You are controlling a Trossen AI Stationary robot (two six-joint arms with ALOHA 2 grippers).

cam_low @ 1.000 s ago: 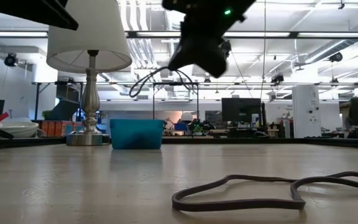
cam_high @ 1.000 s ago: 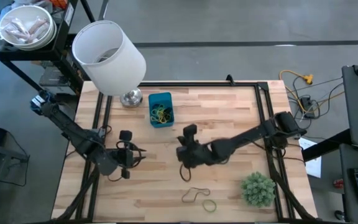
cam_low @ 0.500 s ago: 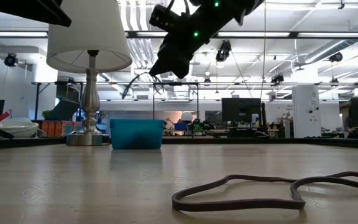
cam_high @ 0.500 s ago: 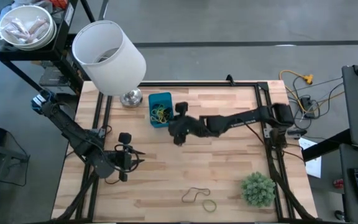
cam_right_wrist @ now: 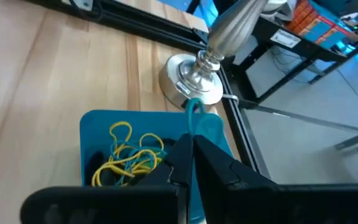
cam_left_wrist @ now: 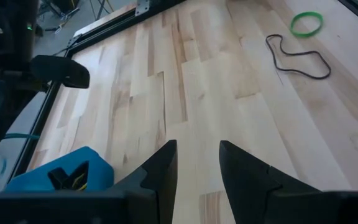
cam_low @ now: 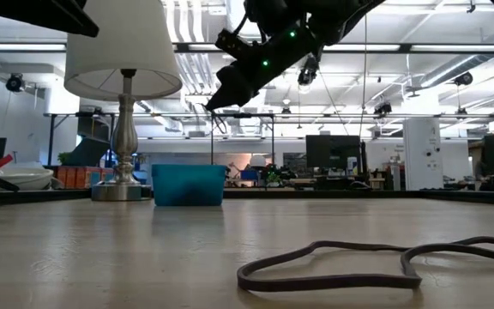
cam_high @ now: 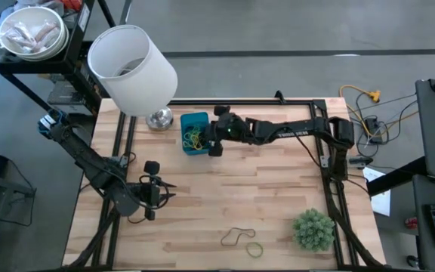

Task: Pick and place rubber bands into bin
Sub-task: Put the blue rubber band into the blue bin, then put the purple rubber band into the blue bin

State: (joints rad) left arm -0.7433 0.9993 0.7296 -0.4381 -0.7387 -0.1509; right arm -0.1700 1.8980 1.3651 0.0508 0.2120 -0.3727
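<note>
The blue bin (cam_high: 195, 133) stands at the table's far side next to the lamp base; yellow, green and dark rubber bands (cam_right_wrist: 127, 157) lie inside it. My right gripper (cam_high: 209, 140) hovers above the bin's right edge, shut on a green rubber band (cam_right_wrist: 194, 109). A dark rubber band (cam_high: 237, 236) and a green one (cam_high: 254, 248) lie flat near the table's near edge. My left gripper (cam_high: 151, 190) waits open above the table's left part, its fingers (cam_left_wrist: 160, 163) apart over bare wood. My right gripper (cam_right_wrist: 191, 142) pinches the green band between its two fingertips. A short loop (cam_right_wrist: 194, 118) of it sticks out past the tips over the bin's wall (cam_right_wrist: 213, 132). The band is lifted clear of table and bin. The fingers slant down from the table's right.
A white lamp shade (cam_high: 132, 68) on a metal base (cam_right_wrist: 194, 78) stands at the bin's far-left corner. A bushy green plant (cam_high: 313, 229) sits at the near right. Black frame rails (cam_high: 325, 143) line the table's edges. Bare wood lies between the two arms.
My right gripper has travelled from the table's middle toward the far left, staying raised and shut, and now hangs over the bin's right edge. The bands on the table have not moved.
</note>
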